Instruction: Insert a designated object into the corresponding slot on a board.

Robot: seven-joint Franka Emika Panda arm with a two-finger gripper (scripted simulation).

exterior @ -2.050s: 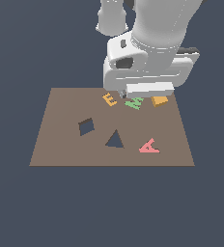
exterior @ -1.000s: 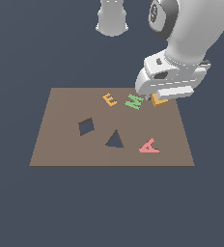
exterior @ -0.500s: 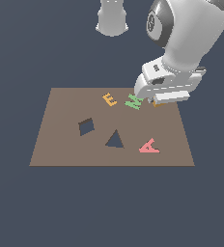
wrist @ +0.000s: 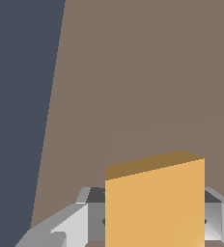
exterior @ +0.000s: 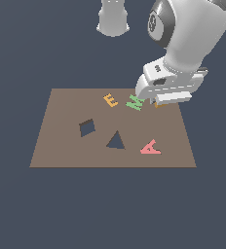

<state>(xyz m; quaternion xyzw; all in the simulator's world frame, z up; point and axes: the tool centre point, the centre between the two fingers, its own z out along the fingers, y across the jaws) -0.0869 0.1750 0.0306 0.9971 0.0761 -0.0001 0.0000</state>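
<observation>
The orange cube (exterior: 160,104) sits near the brown board's (exterior: 61,146) far edge, on the exterior view's right, almost hidden under my hand. My gripper (exterior: 157,101) is down over it. In the wrist view the cube (wrist: 155,198) fills the gap between my fingers (wrist: 82,217), which press against its two sides with no gap showing. The square slot (exterior: 87,128), turned like a diamond, lies well off toward the exterior view's left, mid-board. It is not in the wrist view.
A dark triangular hole (exterior: 116,141) lies beside the square slot. A flat orange letter E (exterior: 110,100) and a green letter (exterior: 135,102) lie close beside the gripper. A pink letter A (exterior: 151,147) lies near the board's front.
The hand swung toward the exterior view's right, came over the cube and sank lower, so the cube is now nearly hidden under it. The letters have not moved.
</observation>
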